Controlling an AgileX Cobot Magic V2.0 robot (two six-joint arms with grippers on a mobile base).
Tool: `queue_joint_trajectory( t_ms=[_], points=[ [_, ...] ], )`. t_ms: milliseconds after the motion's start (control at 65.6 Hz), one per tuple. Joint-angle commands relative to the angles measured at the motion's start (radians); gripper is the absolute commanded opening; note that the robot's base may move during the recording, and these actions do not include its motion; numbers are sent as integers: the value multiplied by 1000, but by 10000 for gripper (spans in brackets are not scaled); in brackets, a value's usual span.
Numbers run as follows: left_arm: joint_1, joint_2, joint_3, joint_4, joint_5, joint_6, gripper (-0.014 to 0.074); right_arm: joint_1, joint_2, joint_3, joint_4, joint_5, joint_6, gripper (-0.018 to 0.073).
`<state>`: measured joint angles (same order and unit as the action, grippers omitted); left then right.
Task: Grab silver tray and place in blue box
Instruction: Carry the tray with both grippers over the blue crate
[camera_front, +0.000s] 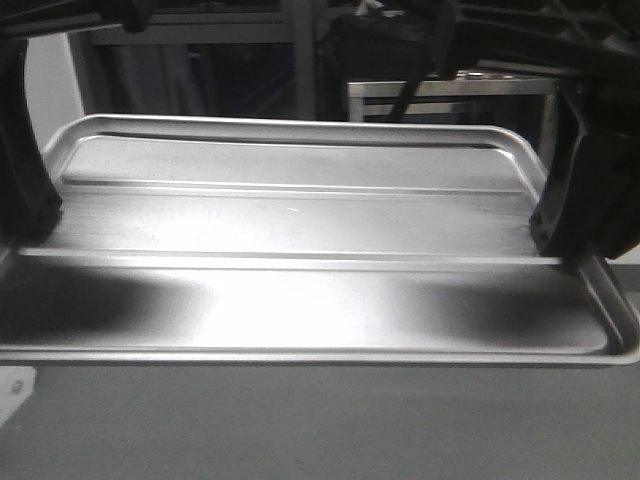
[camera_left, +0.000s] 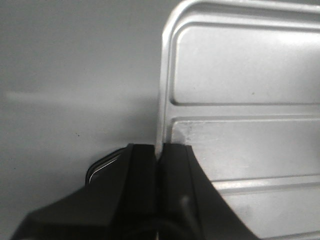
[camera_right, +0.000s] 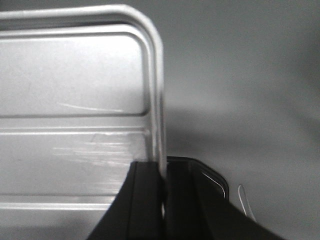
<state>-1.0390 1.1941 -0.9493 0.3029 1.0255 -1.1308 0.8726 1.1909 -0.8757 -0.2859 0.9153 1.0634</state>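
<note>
Object: silver tray (camera_front: 300, 230) — fills most of the front view, long side running left to right, open face up.
Tray surface: recessed flat centre crossed by two long ridges; strong glare on the near half, with two dark shadow patches toward the near corners.
Tray position: over a grey tabletop (camera_front: 300, 430), held at both short ends; resting on it or raised off it, cannot tell.
Left end: left gripper (camera_left: 159, 150) at the tray's left short edge, roughly midway along it; black jaws pressed together on the raised rim, one outside the tray, one over its floor.
Right end: right gripper (camera_right: 163, 169) at the opposite short edge, clamped on the rim in the same way — one jaw inside, one outside.
Left wrist view: rim rising straight from between the jaws to a rounded corner near the top; plain grey surface to the left of it.
Right wrist view: rim curving to a rounded corner at the top; faint pale scuffs on the tray floor just beside the inner jaw.
Background: metal frame (camera_front: 450, 88) beyond the tray's far edge, in dim surroundings.
</note>
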Motion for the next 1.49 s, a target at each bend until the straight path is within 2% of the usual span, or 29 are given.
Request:
queue_joint_trajectory(
  t_ms=[0,549,915,1479],
  points=[
    [-5,-24,-25,38,9,-8,-104,-3,-25,-28,-47,-7,0,60],
    [-5,-24,-25,38,9,-8,-104,-3,-25,-28,-47,-5,0,60],
    [-5,-24,-25,38,9,-8,-104,-3,-25,-28,-47,44,0,60],
    [-5,-24,-25,38,9,-8,-104,-3,-25,-28,-47,201,0,60]
  ],
)
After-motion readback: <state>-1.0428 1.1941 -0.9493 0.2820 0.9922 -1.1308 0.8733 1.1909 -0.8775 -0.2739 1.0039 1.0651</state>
